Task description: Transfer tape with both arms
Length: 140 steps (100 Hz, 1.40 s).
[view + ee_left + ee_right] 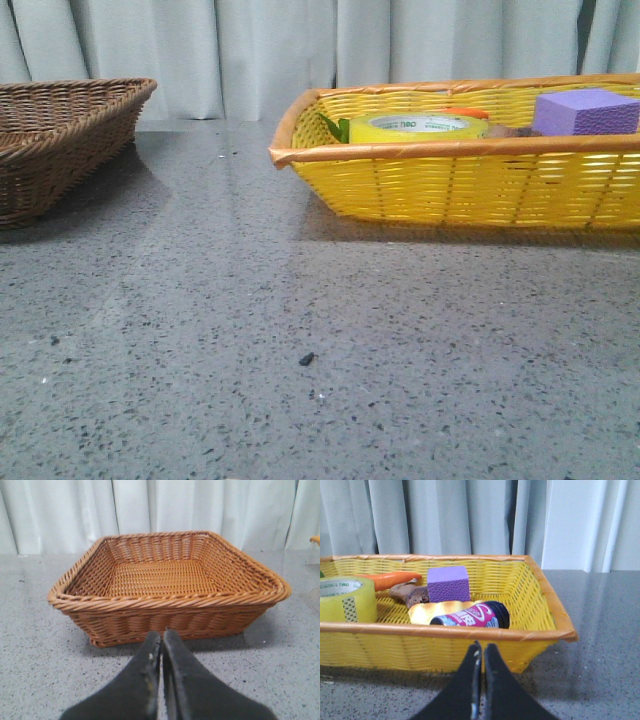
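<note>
Grey curtains are hanging behind while I'm watching both grippers, left gripper (pixel 161 636) and right gripper (pixel 481 647), sitting with jaws pressed together, clear of the tape (pixel 346 599), at the right wrist frame's left, in the yellow basket (pixel 470 632).

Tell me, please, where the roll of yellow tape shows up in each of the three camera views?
Front view: the tape lies flat in the yellow basket, behind its near rim, left of the purple block.
Left wrist view: not in it; only the brown basket shows.
Right wrist view: the tape is at the picture's left edge, inside the yellow basket.
Shared landmark: the purple block.
</note>
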Available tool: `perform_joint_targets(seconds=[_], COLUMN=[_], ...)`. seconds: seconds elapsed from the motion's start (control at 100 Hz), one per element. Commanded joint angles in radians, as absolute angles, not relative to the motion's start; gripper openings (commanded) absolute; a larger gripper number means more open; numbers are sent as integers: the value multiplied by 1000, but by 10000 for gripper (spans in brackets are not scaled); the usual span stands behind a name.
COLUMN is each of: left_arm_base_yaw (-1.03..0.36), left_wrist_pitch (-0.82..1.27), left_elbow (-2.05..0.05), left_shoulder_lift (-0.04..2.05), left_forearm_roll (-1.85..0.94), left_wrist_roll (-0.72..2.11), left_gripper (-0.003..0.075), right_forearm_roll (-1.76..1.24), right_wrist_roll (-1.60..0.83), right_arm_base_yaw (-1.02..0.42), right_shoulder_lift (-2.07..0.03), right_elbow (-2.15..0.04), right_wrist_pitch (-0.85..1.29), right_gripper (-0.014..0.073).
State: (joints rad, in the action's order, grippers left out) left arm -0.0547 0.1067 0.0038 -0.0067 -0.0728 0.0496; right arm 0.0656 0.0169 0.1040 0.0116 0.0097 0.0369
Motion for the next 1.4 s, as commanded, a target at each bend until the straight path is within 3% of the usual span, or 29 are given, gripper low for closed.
perform_joint_targets(seconds=[0.0, 0.28, 0.78, 1.19, 1.29, 1.39], left_arm_base_yaw=[-53, -53, -53, -53, -53, -53], left_wrist_pitch=[11, -9, 110, 108, 110, 110], left_elbow=[12, -28, -342, -379, -379, -379], left_shoulder_lift=[-35, -21, 223, 303, 303, 303], left_forearm_roll=[-74, -75, -87, -96, -96, -97], left_wrist_roll=[39, 39, 39, 39, 39, 39], left_gripper=[-21, -21, -21, -21, -21, -21], right_forearm_roll=[63, 33, -38, -72, -72, -72], right_wrist_roll=[14, 16, 12, 0, 0, 0], right_arm_base_yaw=[110, 108, 106, -90, -168, -247], right_shoulder_lift=[32, -20, -421, -762, -856, -964], right_elbow=[29, -91, -498, -845, -941, -1047], right_wrist_pitch=[-56, 125, 418, 616, 656, 698], right_gripper=[-73, -73, -72, -72, -18, 148])
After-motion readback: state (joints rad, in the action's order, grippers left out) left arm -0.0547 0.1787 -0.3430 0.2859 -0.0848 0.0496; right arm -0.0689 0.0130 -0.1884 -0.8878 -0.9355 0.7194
